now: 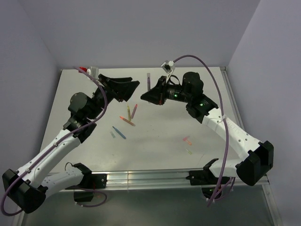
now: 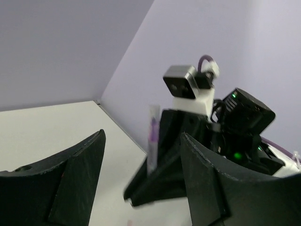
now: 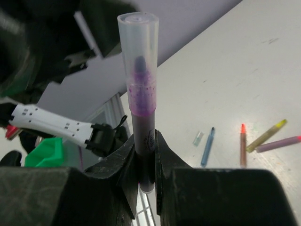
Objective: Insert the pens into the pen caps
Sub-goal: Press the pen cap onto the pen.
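My right claw [image 3: 145, 155] is clenched on the lower barrel of a purple pen [image 3: 142, 125], held upright above the desk [image 1: 164, 132] at about 12 o'clock from its middle. A clear cap [image 3: 138, 56] sits over the tip. My left claw [image 1: 134, 90] is spread wide with nothing in it, close beside the pen at its 9 o'clock. The cap looks seated to me, though I cannot tell whether it has clicked home. I would draw the left claw back level and away from the cap, not up past it, so a finger cannot catch the rim. I would keep the right grip firm and the pen vertical until that side is free. The blue pen [image 3: 207, 147] and orange pen [image 3: 242, 145] lie loose toward 8 to 9 o'clock, uncapped.
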